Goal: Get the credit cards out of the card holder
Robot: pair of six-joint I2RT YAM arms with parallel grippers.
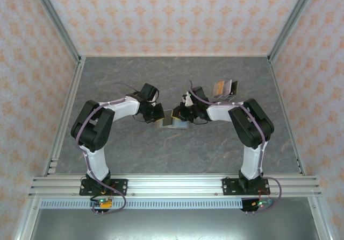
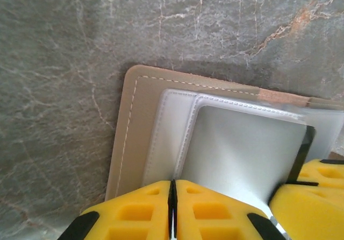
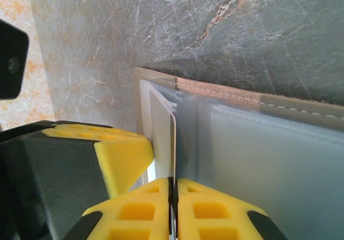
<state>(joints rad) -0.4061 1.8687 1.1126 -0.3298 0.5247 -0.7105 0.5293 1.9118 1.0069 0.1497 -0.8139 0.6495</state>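
Two grippers at mid-table, from above: left gripper (image 1: 160, 115) and right gripper (image 1: 184, 115) nose to nose over the card holder (image 1: 173, 124), spread open on the grey marbled table (image 1: 134, 78). Wide bare room on every side, out to the patterned walls (image 1: 172, 14) and the rail (image 1: 172, 185) at the near edge. Well apart toward the far right, just beyond the right arm, a small brown-and-grey folded item (image 1: 223, 89).

From the left wrist: yellow fingers (image 2: 140, 213) pressed together on a pale inner leaf of the card holder (image 2: 131, 127), its stitched tan edge flat on the stone. Open table to the left and beyond. At lower right, just beside, a yellow finger (image 2: 309, 199) of the right gripper, crowding that side.

From the right wrist: fingers (image 3: 215, 216) clamped tight on a thin pale edge standing up from the card holder (image 3: 258, 143); card or sleeve, impossible to tell. Tan spine along the far edge, bare stone past it. Hard against the left, a yellow finger (image 3: 121, 154) of the left gripper.
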